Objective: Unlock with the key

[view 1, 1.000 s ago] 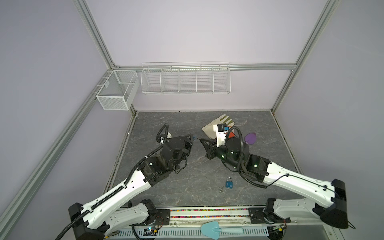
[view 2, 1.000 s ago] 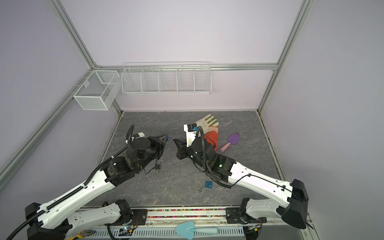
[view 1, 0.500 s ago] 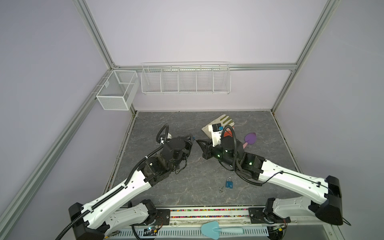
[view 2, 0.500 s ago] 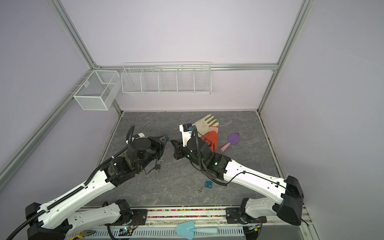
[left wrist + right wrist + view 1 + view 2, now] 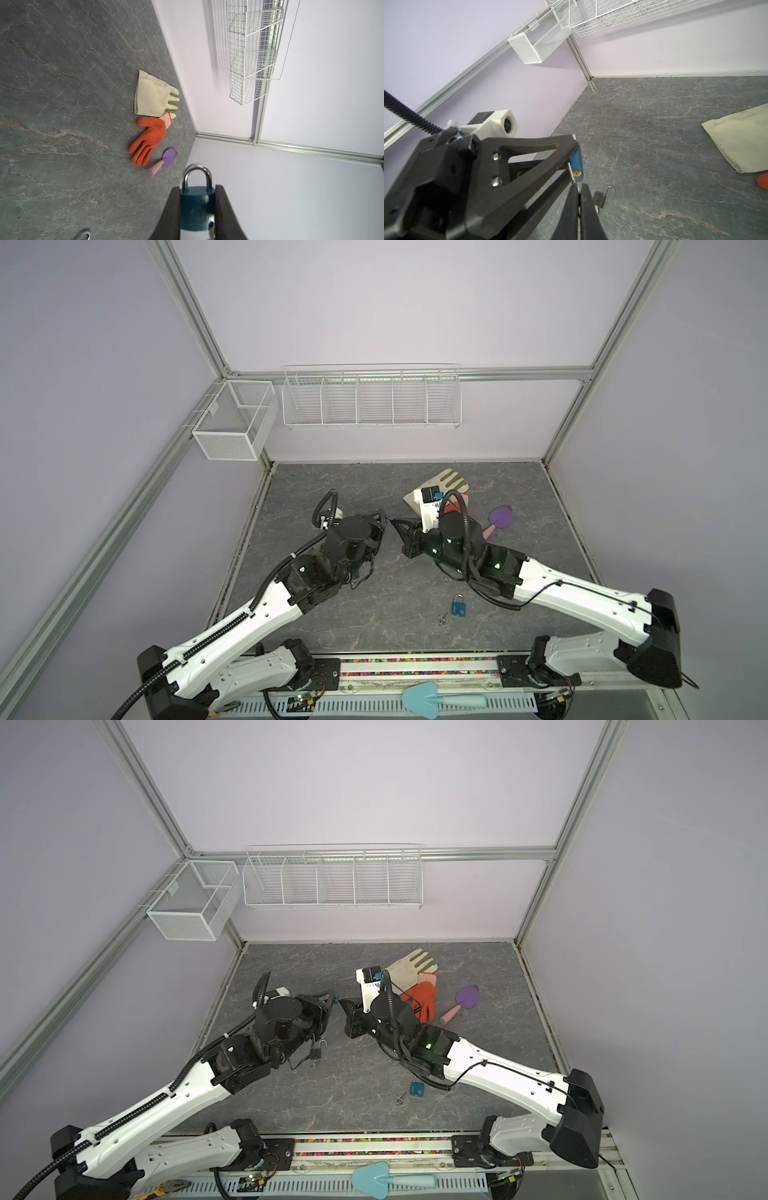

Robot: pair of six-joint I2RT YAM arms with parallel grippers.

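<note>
your left gripper (image 5: 197, 188) was clamped on the body of the blue padlock (image 5: 197, 207), squeezing it from both sides, with the steel shackle shut and sticking out past the gripper's tip. you held that padlock up off the counter (image 5: 62, 104), a short way from the orange glove (image 5: 150, 139), on the side toward your left arm. your right gripper (image 5: 579, 186) was closed tight on the key (image 5: 571, 172), pinching it at the very tip, and it met the left gripper nose to nose over that same spot near the orange glove. in the right wrist view the key's thin blade lay across the padlock's underside just beside the brass keyhole (image 5: 578, 173); you could not tell whether it had gone in. a black padlock (image 5: 600, 198) with its shackle swung open lay on the counter, farther from the orange glove than the held one. a second blue padlock (image 5: 458, 608) lay well apart from the orange glove, toward your right arm's base. the white glove (image 5: 152, 97) touched the orange glove's cuff, and the purple trowel (image 5: 170, 158) lay just beside its fingers.
</note>
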